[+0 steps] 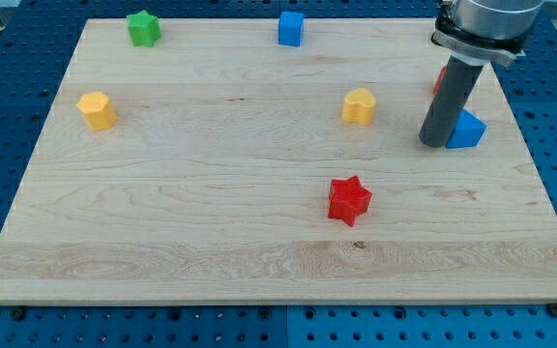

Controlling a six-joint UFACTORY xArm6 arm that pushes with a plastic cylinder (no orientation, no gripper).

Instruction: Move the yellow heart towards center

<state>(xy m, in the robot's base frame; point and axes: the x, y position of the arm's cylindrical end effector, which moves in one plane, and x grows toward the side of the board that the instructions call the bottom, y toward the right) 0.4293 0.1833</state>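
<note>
The yellow heart [359, 105] sits on the wooden bench [162, 222] right of the middle and a little toward the far side, so it needs only a short trip left and slightly nearer to reach the center. The rod stands well to its right, with my tip [434, 143] planted on the board just beside a blue block [468, 130], apparently touching its left face; a sliver of red [438, 79] shows behind the rod, too hidden to name. There are no fingers on this arm at all, only the bare rod, so nothing is being held. The tip is on the correct side for a leftward push, with open board between it and the heart. The worry, as I judge it, is contact off the heart's middle: its lobed outline could make it spin or slip sideways instead of travelling straight. Too long a push would carry it past center. The red star [349, 200] lies nearer and slightly left, and a push angled too far toward the near edge could knock it. The other yellow block [96, 110], the green star [144, 27] and the blue cube [290, 28] look safely clear.
</note>
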